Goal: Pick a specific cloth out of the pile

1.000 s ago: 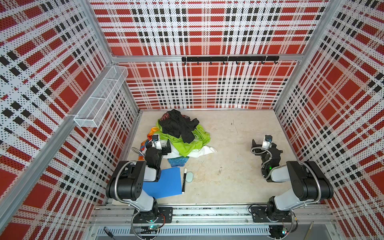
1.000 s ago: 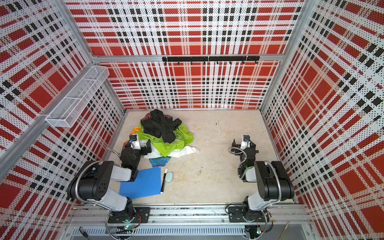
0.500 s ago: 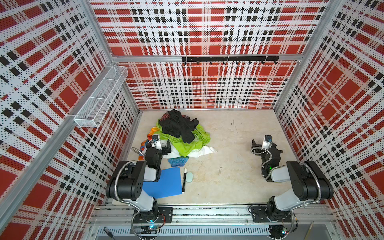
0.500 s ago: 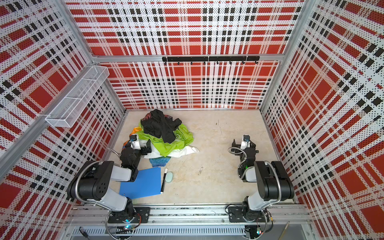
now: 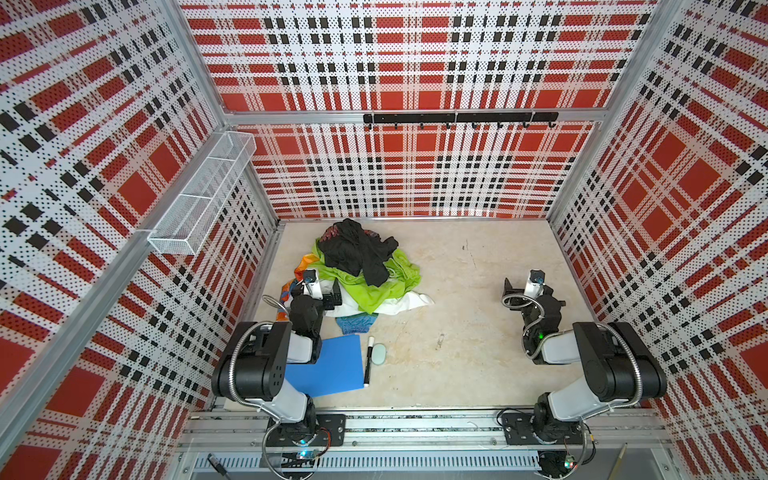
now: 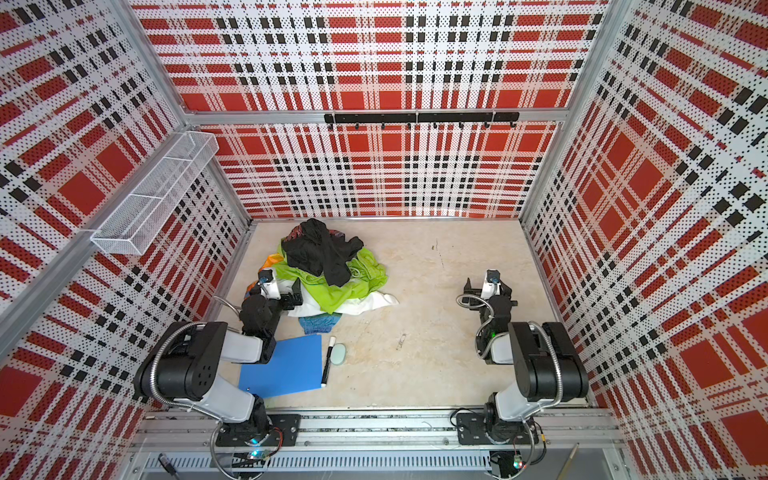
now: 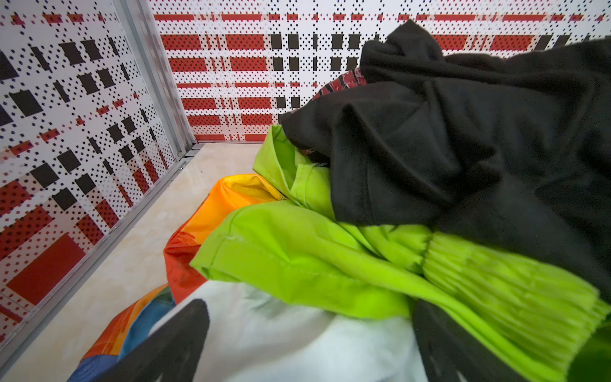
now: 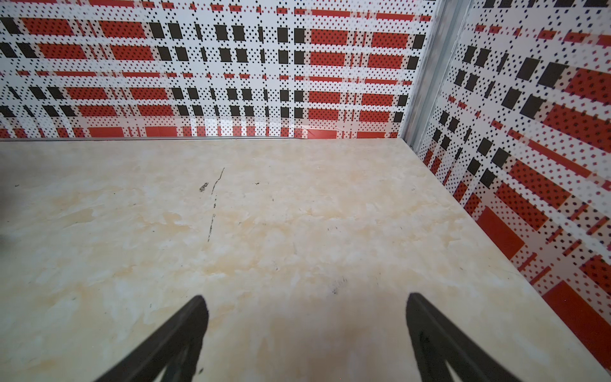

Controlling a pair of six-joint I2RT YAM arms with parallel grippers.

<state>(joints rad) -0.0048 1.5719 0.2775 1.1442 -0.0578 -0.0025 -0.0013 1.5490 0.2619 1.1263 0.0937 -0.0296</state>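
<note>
The pile [image 5: 361, 270] sits on the far left of the table [image 8: 297, 215]. The white cloth [image 5: 399, 303] pokes out at the pile's near side, under the lime-green garment [image 5: 374, 291]. The black garment [image 5: 357, 251] is on top. Only the left wrist view shows the left gripper [image 7: 307, 330] spread wide open around the white cloth. The right gripper [image 8: 305, 317] is open too, over bare table far to the right. A blue board [image 5: 332, 365] and a marker [image 5: 368, 361] lie nearer.

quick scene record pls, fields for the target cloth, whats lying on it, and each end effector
target: white cloth, showing at the robot-side edge of the pile
covering it: lime-green garment, with black garment on top
left end effector: open, white cloth between its jaws, not gripped
right end effector: open, over bare table, holding nothing
</note>
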